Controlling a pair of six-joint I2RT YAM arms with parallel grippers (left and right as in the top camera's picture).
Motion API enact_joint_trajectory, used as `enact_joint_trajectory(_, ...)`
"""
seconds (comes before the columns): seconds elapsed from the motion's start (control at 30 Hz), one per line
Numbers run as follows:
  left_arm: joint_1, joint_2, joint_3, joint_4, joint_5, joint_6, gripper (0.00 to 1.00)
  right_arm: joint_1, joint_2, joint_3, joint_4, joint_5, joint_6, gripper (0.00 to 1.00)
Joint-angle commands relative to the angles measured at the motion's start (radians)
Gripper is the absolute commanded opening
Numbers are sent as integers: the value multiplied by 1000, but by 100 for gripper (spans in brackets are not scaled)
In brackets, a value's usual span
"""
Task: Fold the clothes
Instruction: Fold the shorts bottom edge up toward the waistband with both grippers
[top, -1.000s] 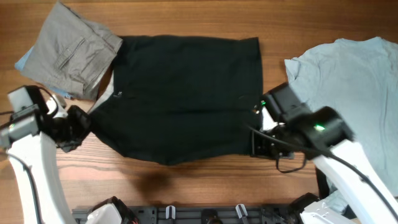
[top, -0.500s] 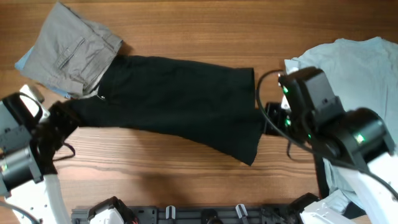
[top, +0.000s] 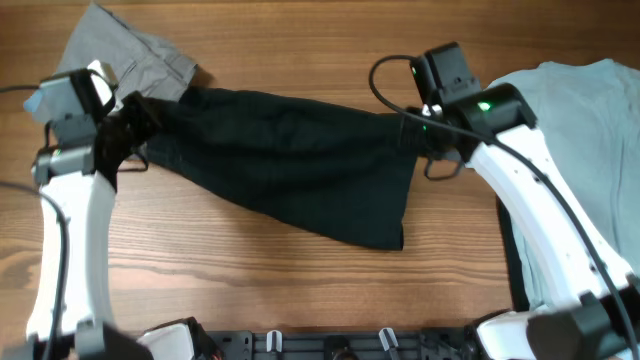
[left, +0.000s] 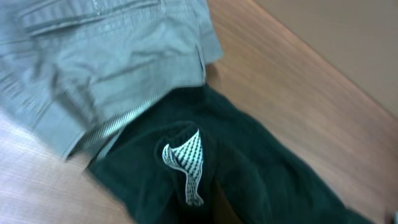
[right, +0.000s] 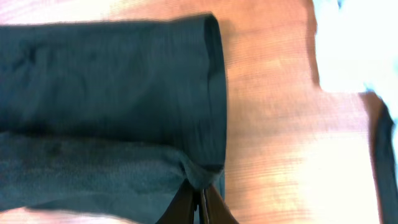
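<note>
So the black shorts are stretched out across the middle of the wooden surface, one arm on each end. The left claw sits at the left end, and the cloth is bunched up tight into it. From above it looks clamped on the shorts, though its own camera doesn't show the fingers at all, just dark fabric with a bit of checked pocket lining poking out. The right claw is easier to read. Its two fingers are pinched together on a folded corner of the shorts, right by the hem at the right end. The shorts aren't lying square: the top edge runs roughly between the two claws, and the lower right corner sags down toward the front of the surface. The folded grey pants are at the far left corner, with the left end of the shorts just beside or maybe slightly under their edge. A light blue t-shirt is spread out on the right side.
</note>
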Motion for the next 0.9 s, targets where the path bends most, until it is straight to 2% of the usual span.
enact_joint_trajectory(0.0, -3, 105, 18, 92, -42, -62, 4, -32, 103, 15, 99, 15, -34, 4)
enact_joint_trajectory(0.13, -8, 176, 18, 181, -40, -99, 4, -58, 188, 15, 219, -13, -58, 6)
enact_joint_trajectory(0.17, -12, 190, 18, 210, -30, -98, 7, -64, 210, 15, 247, -12, -57, 7)
enact_joint_trajectory(0.2, -17, 204, 18, 241, -21, -98, 32, -71, 230, 15, 274, -12, -57, 12)
enact_joint_trajectory(0.23, -26, 217, 18, 274, -5, -98, 69, -80, 254, 15, 311, -12, -58, 33)
enact_joint_trajectory(0.27, -32, 223, 18, 288, 6, -98, 85, -87, 268, 15, 331, -8, -65, 47)
enact_joint_trajectory(0.3, -38, 227, 18, 297, 16, -98, 93, -96, 286, 15, 351, -2, -79, 49)
enact_joint_trajectory(0.33, -42, 227, 18, 296, 15, -98, 96, -104, 298, 15, 360, 1, -84, 50)
enact_joint_trajectory(0.37, -46, 225, 18, 281, 15, -94, 100, -120, 315, 15, 364, 11, -84, 57)
enact_joint_trajectory(0.4, -47, 222, 18, 264, 16, -94, 100, -135, 326, 15, 356, 18, -84, 75)
enact_joint_trajectory(0.43, -46, 219, 18, 240, 16, -91, 100, -150, 331, 15, 345, 18, -83, 88)
enact_joint_trajectory(0.53, -45, 206, 18, 143, 23, -42, 100, -220, 340, 9, 283, -51, -120, 91)
enact_joint_trajectory(0.57, -46, 201, 18, 80, 41, -17, 99, -249, 340, 4, 264, -156, -219, 92)
enact_joint_trajectory(0.6, -46, 201, 18, 55, 50, -11, 99, -259, 340, -2, 260, -193, -257, 94)
enact_joint_trajectory(0.67, -47, 199, 18, -17, 53, -11, 99, -269, 340, -23, 259, -226, -318, 100)
enact_joint_trajectory(0.77, -46, 199, 18, -116, 62, -11, 97, -266, 343, -67, 317, -267, -368, 100)
enact_joint_trajectory(0.83, -46, 199, 18, -170, 102, 18, 92, -260, 343, -101, 381, -315, -398, 99)
enact_joint_trajectory(0.87, -47, 199, 18, -191, 139, 48, 84, -256, 343, -121, 417, -322, -396, 98)
